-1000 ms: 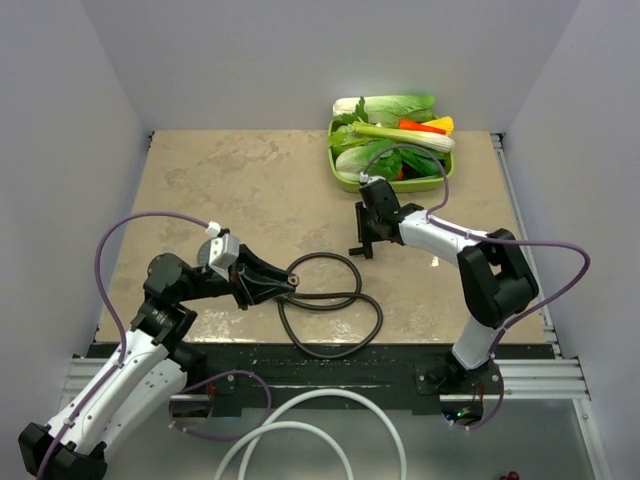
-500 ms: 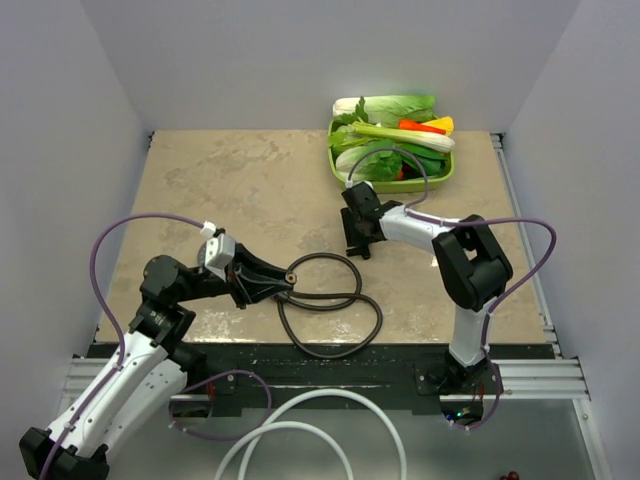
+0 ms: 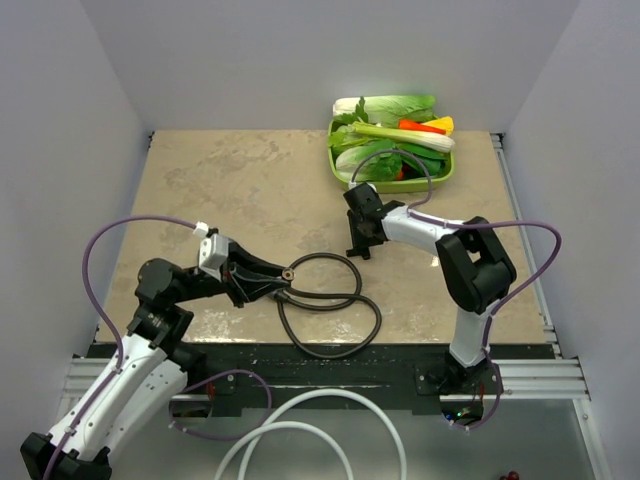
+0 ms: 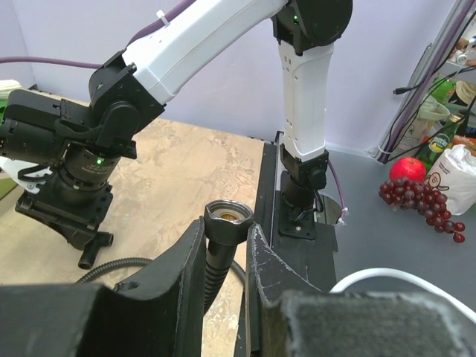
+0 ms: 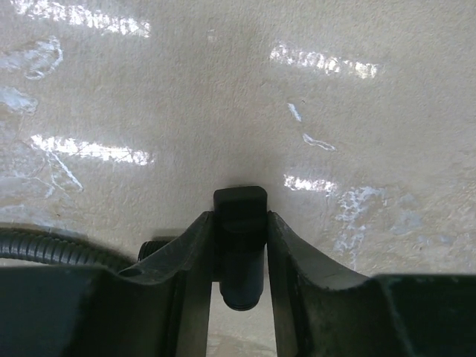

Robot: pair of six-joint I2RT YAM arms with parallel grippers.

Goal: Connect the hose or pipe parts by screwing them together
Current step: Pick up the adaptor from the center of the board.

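Clamping tight, the left hand (image 4: 225, 232) grips the hose (image 4: 227, 214) just below its brass-lined nut, seen in the left wrist view. In the right wrist view, the right hand (image 5: 239, 223) is closing on the fitting (image 5: 239, 199), over the desk (image 5: 223, 89). From above, the hose loops by the desk's near edge. The fitting sits nearer the centre, apart from the nut.

No text, brand or number could be read anywhere. The label on the small green bottle (image 4: 443, 143) was too blurred.
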